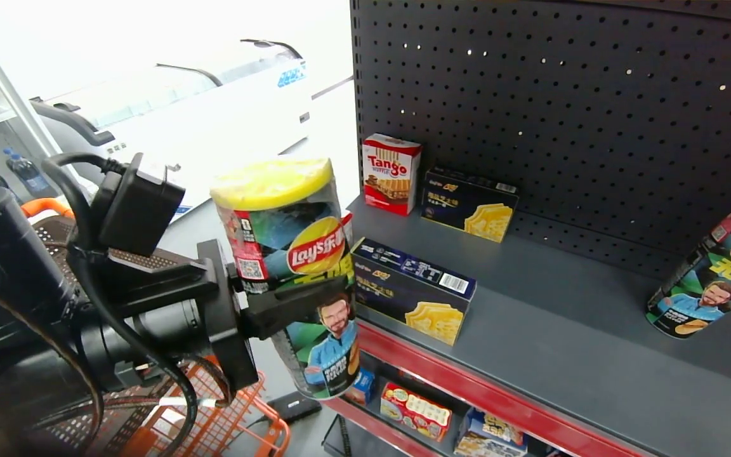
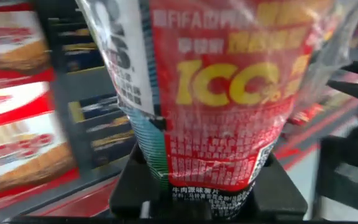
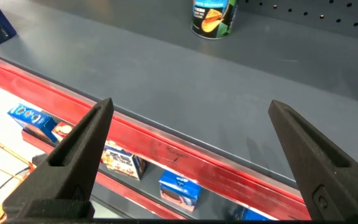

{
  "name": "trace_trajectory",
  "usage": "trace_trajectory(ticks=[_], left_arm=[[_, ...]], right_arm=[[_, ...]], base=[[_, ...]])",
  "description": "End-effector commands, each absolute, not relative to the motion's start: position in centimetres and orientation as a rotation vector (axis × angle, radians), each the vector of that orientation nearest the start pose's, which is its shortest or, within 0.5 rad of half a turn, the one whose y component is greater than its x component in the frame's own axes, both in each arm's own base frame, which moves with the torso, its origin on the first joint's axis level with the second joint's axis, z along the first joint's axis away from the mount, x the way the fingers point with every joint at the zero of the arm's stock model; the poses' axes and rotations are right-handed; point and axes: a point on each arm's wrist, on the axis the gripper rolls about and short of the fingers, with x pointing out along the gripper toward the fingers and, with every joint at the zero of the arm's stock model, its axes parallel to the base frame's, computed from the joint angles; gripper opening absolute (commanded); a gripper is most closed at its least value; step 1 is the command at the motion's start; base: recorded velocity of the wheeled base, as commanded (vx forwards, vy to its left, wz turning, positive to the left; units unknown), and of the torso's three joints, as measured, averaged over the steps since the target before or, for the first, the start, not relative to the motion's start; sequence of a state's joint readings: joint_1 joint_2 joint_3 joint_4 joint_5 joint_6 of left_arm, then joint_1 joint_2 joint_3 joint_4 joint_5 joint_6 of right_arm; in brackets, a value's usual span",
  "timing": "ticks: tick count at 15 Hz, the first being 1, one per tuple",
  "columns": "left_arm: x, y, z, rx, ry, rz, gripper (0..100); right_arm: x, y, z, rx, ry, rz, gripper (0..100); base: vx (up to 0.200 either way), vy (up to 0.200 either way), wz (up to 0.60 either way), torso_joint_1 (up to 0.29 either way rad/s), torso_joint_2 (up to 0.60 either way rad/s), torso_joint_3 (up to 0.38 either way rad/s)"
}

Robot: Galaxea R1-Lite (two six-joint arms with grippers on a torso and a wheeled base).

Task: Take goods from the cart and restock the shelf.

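My left gripper is shut on a tall chips can with a yellow lid, held upright in the air just left of the shelf's front edge. The same can shows close up, red label side, between my left fingers. On the grey shelf a second chips can stands near the pegboard at the far right. That can's base stands at the back of the shelf in the right wrist view. My right gripper is open, hovering before the shelf's red front rail.
On the shelf stand a red wafer box and two dark blue boxes. The orange cart sits below my left arm. Lower shelves hold small boxes. Bare shelf space lies between the blue boxes and the standing can.
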State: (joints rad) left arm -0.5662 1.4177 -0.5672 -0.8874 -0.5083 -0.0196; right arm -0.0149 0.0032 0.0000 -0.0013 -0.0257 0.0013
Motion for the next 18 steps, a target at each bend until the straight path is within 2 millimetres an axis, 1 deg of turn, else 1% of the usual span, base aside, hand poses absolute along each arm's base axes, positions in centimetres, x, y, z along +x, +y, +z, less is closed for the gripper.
trace_trajectory(ticks=[1, 2, 7, 16, 18], left_arm=[[17.7, -14.0, 21.8, -0.018, -0.025, -1.16, 0], [17.4, -14.4, 21.8, -0.018, -0.025, -1.195, 0], [17.0, -15.1, 22.0, -0.019, -0.031, -1.232, 0], [17.2, -15.0, 21.7, -0.018, -0.02, -1.223, 0], [17.1, -14.9, 21.6, -0.018, -0.017, -1.218, 0]], right_arm=[[-2.2, 0.0, 7.6, 0.002, 0.003, -0.041, 100], [-2.2, 0.0, 7.6, 0.002, 0.003, -0.041, 100], [-2.2, 0.0, 7.6, 0.002, 0.003, -0.041, 100], [-2.2, 0.0, 7.6, 0.002, 0.003, -0.041, 100], [-2.2, 0.0, 7.6, 0.002, 0.003, -0.041, 100]], base=[[0.0, 0.0, 0.0, 0.0, 0.0, 0.0], [0.0, 0.0, 0.0, 0.0, 0.0, 0.0], [0.0, 0.0, -0.6, 0.0, 0.0, 0.001], [0.0, 0.0, -0.6, 0.005, 0.0, 0.002], [0.0, 0.0, 0.0, 0.0, 0.0, 0.0]])
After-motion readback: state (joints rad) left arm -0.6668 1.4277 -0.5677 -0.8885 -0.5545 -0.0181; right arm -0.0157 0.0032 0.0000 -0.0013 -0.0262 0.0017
